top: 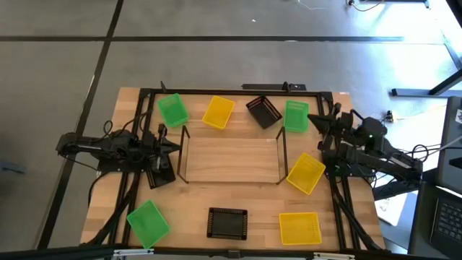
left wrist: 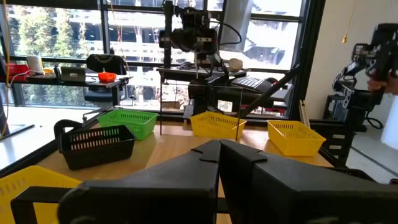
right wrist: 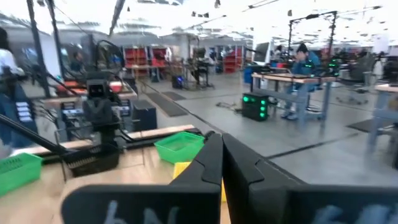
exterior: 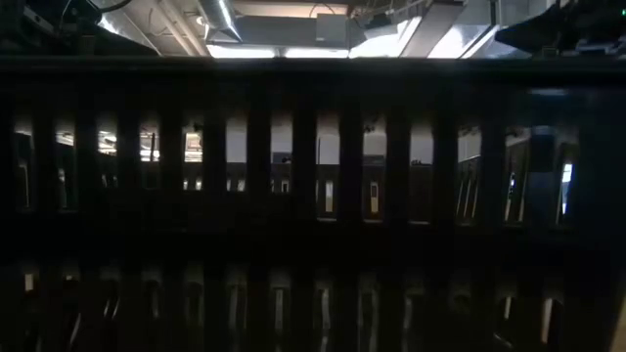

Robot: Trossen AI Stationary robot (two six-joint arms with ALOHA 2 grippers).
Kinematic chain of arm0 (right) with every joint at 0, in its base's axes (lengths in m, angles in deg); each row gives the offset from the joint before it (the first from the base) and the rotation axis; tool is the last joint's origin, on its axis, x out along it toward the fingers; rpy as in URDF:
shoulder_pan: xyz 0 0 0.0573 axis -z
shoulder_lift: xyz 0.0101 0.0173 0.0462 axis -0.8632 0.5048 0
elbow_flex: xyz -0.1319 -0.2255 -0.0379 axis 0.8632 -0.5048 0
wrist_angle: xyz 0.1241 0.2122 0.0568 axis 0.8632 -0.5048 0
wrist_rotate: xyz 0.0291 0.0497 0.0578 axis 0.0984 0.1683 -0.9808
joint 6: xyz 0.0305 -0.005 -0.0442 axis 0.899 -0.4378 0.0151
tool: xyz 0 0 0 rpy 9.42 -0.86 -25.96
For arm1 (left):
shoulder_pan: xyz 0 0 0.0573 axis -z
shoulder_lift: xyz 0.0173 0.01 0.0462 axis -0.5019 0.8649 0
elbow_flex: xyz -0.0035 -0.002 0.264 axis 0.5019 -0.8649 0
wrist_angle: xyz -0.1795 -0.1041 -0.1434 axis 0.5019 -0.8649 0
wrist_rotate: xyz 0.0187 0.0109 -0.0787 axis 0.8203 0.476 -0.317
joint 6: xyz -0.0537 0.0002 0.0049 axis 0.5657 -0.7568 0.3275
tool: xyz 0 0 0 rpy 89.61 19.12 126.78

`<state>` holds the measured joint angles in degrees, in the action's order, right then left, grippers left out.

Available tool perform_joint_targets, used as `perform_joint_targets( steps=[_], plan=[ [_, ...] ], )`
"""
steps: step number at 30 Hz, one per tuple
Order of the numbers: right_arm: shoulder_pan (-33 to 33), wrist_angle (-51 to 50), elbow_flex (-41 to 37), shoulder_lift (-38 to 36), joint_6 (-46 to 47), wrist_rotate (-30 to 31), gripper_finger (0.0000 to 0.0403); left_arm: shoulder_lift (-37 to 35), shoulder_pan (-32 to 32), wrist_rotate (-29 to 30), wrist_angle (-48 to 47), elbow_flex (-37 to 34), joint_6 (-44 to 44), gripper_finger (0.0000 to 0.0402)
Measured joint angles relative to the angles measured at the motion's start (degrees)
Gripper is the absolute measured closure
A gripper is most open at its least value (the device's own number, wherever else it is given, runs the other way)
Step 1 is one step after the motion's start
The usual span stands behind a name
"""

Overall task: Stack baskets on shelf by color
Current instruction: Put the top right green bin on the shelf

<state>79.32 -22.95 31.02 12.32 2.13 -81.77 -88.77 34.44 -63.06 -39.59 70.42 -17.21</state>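
Note:
The light-wood shelf with black wire end frames stands bare at the table's middle. Baskets lie around it on the tabletop. Along the far side are a green, a yellow, a black and a green one. A yellow one lies at the shelf's right end. Along the near edge are a green, a black and a yellow one. My left gripper is shut and empty at the shelf's left end. My right gripper is shut and empty beside the far right green basket.
The near black basket's perforated wall fills the low view. A black frame runs along the table's far edge. Both arm bases sit at the table's left and right sides. People and workbenches show in the room beyond.

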Motion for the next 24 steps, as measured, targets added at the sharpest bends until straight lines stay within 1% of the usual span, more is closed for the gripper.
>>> perform_joint_targets(
  steps=[3,6,9,12,14,17,20,24],
  plan=[
    [0.0,-2.38,3.16,3.38,-0.49,1.73,0.0403,0.0,-0.07,0.87,0.25,0.0,-1.61,0.0401],
    [0.0,-5.25,5.69,7.07,0.89,3.15,0.0403,0.02,-0.32,6.31,0.98,1.2,-2.9,0.0401],
    [0.0,-8.3,8.28,10.73,2.43,4.54,0.0403,-0.04,-0.3,8.99,2.27,4.72,-4.28,0.0401],
    [0.0,-13.64,12.18,14.74,3.68,4.81,0.0403,0.38,-0.3,9.14,-0.51,9.28,-7.77,0.0401],
    [-0.02,-18.36,15.63,17.58,5.13,5.39,0.0403,1.52,-0.28,9.75,-3.56,13.28,-8.48,0.0401],
    [-0.02,-25.96,21.85,22.38,8.69,7.16,0.0403,4.0,-0.29,13.71,-11.37,19.47,-7.52,0.0401],
    [0.0,-33.64,28.49,27.22,11.65,7.36,0.0403,8.91,-0.28,15.83,-18.9,25.85,-6.85,0.0401],
    [0.0,-42.86,36.34,33.56,19.31,8.67,0.0403,16.96,-0.3,19.35,-27.89,34.25,-1.02,0.0401]
  ],
)
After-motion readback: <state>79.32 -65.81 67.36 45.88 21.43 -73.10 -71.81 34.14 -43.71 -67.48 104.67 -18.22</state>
